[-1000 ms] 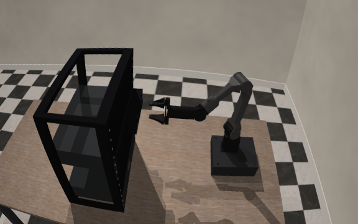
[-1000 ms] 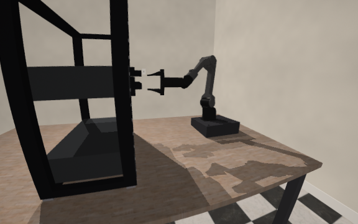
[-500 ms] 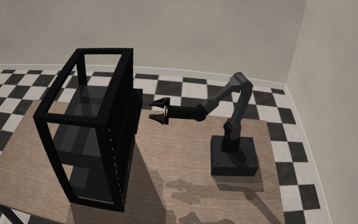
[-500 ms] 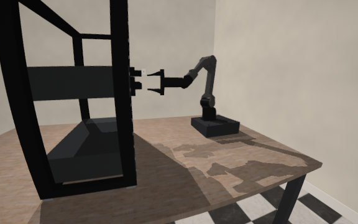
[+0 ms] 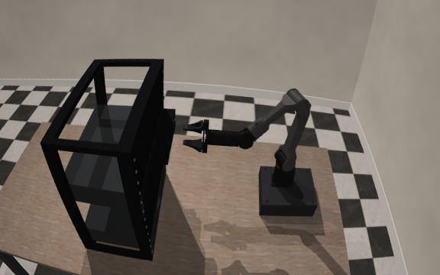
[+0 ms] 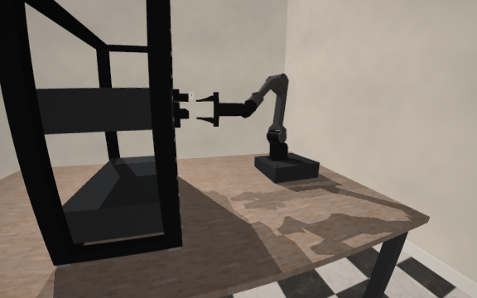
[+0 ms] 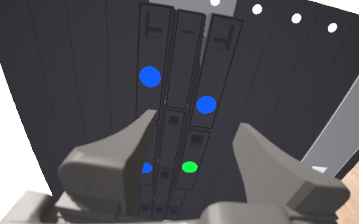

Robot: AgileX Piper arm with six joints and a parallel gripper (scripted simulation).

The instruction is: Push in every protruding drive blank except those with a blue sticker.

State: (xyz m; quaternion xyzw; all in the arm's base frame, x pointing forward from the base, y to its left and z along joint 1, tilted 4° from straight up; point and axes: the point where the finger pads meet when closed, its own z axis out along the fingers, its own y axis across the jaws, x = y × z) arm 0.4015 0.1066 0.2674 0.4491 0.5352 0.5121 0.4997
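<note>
The black open-frame rack [image 5: 109,153] stands on the wooden table, its front facing my arm. Two rows of drive blanks [image 6: 181,105] stick out of its front at mid height. In the wrist view the blanks stand in narrow columns. Blue stickers mark one on the left [image 7: 150,76], one on the right [image 7: 206,104], and one partly hidden behind my left finger [image 7: 147,168]. A green sticker [image 7: 189,167] marks another blank. My gripper [image 5: 186,135] [image 6: 198,109] is open and empty, level with the protruding blanks and a short gap away from them, fingers wide in the wrist view [image 7: 197,122].
My arm's black base [image 5: 287,192] sits on the table right of the rack. The rack's side rail with white holes [image 7: 296,18] shows in the wrist view. The table edge [image 6: 387,232] lies at the front right, over a checkered floor.
</note>
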